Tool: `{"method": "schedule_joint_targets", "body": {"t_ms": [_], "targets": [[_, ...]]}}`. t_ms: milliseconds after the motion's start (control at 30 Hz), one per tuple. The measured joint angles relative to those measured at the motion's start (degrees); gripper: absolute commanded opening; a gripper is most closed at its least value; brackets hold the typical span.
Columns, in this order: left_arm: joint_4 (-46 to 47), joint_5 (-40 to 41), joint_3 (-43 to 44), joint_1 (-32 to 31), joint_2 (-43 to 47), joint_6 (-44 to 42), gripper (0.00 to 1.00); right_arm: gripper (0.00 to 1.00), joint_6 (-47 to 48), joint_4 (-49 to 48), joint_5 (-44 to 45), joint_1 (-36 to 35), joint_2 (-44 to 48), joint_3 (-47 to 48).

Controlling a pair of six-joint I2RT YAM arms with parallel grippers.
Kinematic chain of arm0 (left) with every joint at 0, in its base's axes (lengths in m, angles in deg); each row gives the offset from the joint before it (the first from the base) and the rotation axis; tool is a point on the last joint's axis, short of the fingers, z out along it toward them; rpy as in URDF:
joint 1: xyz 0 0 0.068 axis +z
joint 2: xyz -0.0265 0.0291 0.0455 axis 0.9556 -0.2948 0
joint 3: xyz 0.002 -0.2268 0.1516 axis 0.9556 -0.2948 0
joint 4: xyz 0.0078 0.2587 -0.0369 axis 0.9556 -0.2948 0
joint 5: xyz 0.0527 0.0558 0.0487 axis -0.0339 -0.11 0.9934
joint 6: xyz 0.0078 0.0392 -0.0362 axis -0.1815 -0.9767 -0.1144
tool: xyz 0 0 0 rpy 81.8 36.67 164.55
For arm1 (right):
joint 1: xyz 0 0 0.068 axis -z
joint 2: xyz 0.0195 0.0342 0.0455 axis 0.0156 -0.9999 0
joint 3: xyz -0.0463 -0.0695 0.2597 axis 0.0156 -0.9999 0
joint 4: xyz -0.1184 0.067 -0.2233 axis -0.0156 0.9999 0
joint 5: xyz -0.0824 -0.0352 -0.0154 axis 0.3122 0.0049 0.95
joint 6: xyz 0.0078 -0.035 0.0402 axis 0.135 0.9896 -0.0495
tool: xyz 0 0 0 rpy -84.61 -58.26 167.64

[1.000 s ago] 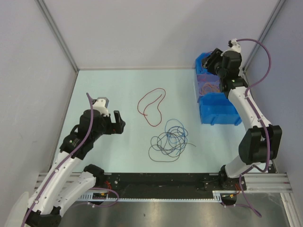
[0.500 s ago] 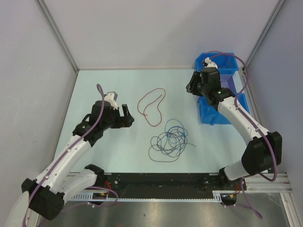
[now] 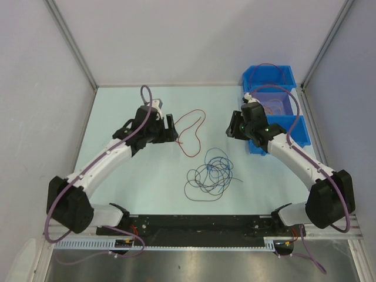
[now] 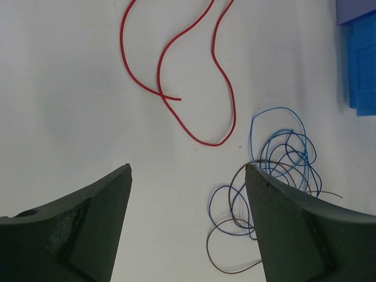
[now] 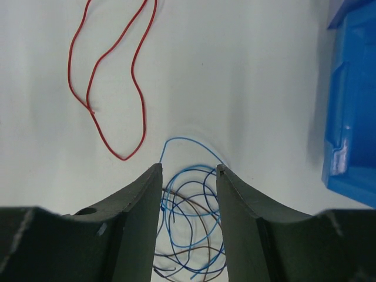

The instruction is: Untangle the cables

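Note:
The cables lie on the pale table in two groups. A red cable [image 3: 189, 130] [image 4: 224, 111] [image 5: 136, 94] forms a loose separate loop. Below and to its right, blue and dark cables are knotted into a tangle [image 3: 209, 175] [image 4: 281, 167] [image 5: 189, 214]. My left gripper [image 3: 172, 129] [image 4: 188, 168] hovers open just left of the red loop, with nothing between its fingers. My right gripper [image 3: 231, 130] [image 5: 189, 168] hangs open up and to the right of the tangle. In the right wrist view the tangle shows through the gap between its fingers, and nothing is held.
Blue bins [image 3: 275, 117] [image 5: 352, 117] [image 4: 358, 59] stand at the table's right edge, just behind the right arm, one holding a purple tray. Grey walls close in the table on the left, back and right.
The left arm has swung forward and right to the red loop, its jaws narrowing a little. The right arm has come away from the bins, down-left toward the tangle.

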Motion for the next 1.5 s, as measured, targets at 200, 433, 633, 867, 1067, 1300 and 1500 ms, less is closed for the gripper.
{"method": "schedule_joint_targets", "body": {"t_ms": [200,433,633,867,1067,1300,1500], "targets": [[-2.8,5.2,9.1,-2.7,-11.2,0.6,0.78,0.46,-0.1,0.5,-0.2,-1.7,3.3,-3.7],[-6.7,8.0,17.0,-3.0,-24.6,3.7,0.75,0.46,-0.5,1.5,0.0,-2.0,7.4,-7.4],[-8.7,9.1,19.4,-3.0,-31.4,6.0,0.67,0.46,-0.5,2.0,0.4,-2.0,7.9,-9.3],[-9.4,10.3,23.0,-3.0,-36.2,7.2,0.64,0.46,-0.5,1.9,0.6,-2.0,7.9,-10.8],[-9.8,12.0,23.9,-3.0,-38.9,8.2,0.63,0.46,-0.4,1.6,0.8,-2.0,7.8,-11.9],[-10.7,14.3,25.6,-3.0,-40.9,9.8,0.63,0.45,-0.2,1.2,1.2,-2.0,6.5,-12.6],[-10.9,15.1,28.1,-3.0,-44.2,10.3,0.56,0.45,0.5,1.1,1.7,-1.8,5.8,-13.1]]}}
